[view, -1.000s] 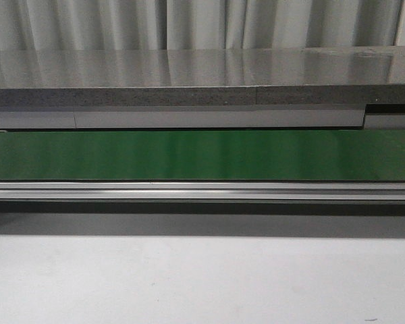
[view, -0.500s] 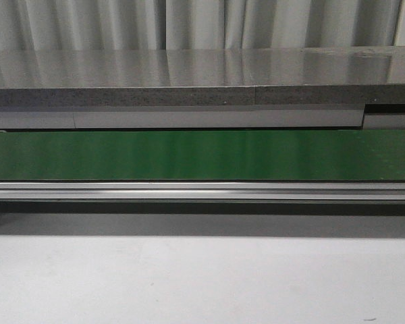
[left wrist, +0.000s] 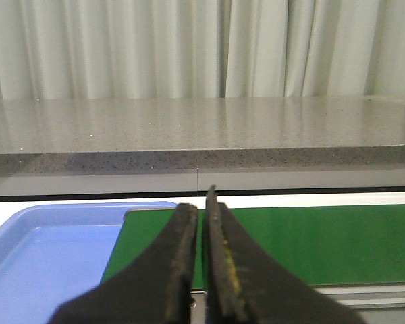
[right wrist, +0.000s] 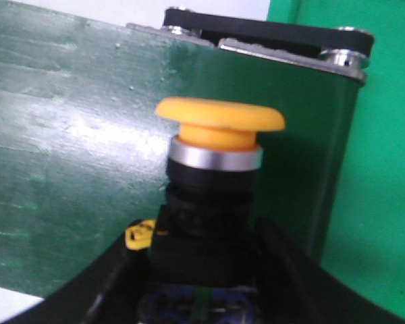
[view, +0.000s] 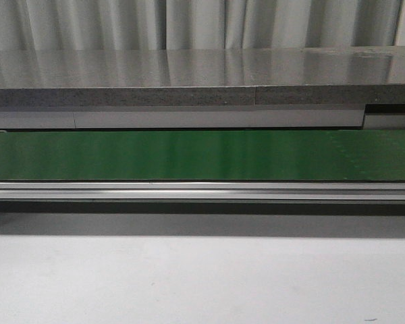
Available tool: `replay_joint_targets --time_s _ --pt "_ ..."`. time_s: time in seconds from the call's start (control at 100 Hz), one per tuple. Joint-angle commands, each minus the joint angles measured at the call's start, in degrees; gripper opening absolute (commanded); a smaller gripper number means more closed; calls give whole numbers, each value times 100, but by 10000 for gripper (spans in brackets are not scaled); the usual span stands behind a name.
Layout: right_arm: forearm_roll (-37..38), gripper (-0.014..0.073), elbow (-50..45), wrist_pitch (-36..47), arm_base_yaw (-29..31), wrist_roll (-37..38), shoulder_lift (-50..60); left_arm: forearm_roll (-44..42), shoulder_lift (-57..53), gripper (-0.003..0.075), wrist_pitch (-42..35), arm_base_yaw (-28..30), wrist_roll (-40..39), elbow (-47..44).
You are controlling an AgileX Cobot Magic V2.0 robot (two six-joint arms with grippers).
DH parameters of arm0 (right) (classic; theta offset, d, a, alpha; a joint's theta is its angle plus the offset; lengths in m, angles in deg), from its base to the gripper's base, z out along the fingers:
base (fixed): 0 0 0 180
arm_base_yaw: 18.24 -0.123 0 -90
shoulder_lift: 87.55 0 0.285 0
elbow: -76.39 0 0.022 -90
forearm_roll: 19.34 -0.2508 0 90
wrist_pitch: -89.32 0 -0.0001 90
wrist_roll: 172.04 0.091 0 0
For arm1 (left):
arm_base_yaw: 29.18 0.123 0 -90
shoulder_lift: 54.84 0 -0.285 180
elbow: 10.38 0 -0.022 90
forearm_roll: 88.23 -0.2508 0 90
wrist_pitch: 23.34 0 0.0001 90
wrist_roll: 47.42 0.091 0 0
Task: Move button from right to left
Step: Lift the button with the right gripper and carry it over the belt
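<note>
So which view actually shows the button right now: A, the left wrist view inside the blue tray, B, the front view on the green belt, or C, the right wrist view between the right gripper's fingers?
C: the right wrist view shows the button, yellow cap outward, its black body clamped between the right gripper fingers, while the front view's green belt and the blue tray show no button.

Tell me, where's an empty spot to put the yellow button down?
The green belt is bare between the grey ledge and the metal rail. The blue tray beside the belt's end looks bare too. The right gripper holds the button.
</note>
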Motion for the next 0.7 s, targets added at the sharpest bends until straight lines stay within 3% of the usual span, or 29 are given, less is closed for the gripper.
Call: replay_joint_targets --time_s 0.0,0.43,0.69 --pt "-28 258 5 363 -19 61 274 12 -199 5 -469 -52 -57 -241" --pt "-28 269 -292 495 -19 61 251 12 -199 5 -469 -52 -57 -241" --pt "-28 477 -292 429 -19 61 251 12 -199 5 -469 -52 -57 -241"
